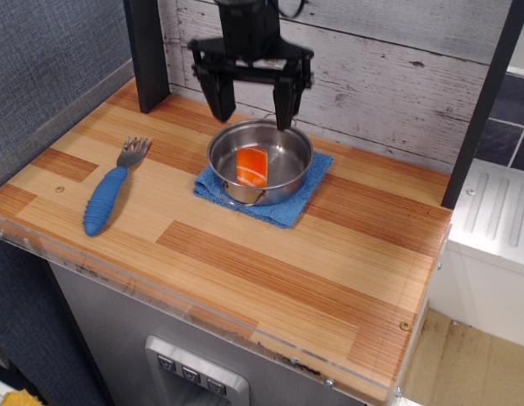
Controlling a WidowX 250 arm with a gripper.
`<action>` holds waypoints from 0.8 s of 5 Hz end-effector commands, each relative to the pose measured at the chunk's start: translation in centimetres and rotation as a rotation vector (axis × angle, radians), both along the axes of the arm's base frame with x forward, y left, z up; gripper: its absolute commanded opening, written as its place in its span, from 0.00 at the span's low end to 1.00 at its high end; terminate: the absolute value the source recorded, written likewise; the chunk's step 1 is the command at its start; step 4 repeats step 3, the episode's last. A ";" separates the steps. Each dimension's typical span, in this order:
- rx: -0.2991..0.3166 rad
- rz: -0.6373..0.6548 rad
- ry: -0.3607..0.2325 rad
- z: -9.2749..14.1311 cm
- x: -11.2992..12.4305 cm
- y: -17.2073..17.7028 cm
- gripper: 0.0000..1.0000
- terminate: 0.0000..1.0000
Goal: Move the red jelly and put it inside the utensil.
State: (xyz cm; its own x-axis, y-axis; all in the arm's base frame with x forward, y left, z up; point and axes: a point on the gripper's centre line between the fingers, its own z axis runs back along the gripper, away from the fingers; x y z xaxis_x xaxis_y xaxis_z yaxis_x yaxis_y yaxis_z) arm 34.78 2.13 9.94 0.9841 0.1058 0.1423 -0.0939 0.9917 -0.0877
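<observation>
The red jelly (252, 167), an orange-red block with pale stripes, lies on the floor of the steel pot (296, 170). The pot has thin wire loop handles and stands on a blue cloth (286, 211) near the back of the wooden counter. My gripper (252, 108) hangs above the pot's far rim, open and empty, its two black fingers spread wide apart and clear of the jelly.
A metal fork with a blue handle (107, 196) lies on the counter's left side. A dark post (147, 52) stands at the back left, a plank wall (388, 68) runs behind the pot. A clear strip lines the counter's front edge (202, 309).
</observation>
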 end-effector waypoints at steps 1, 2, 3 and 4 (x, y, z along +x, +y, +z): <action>0.022 -0.095 -0.036 1.4 -0.5 -0.4 1.00 0.00; 0.007 -0.166 -0.056 1.6 -0.5 -0.2 1.00 0.00; 0.007 -0.166 -0.056 1.6 -0.5 -0.2 1.00 1.00; 0.007 -0.166 -0.056 1.6 -0.5 -0.2 1.00 1.00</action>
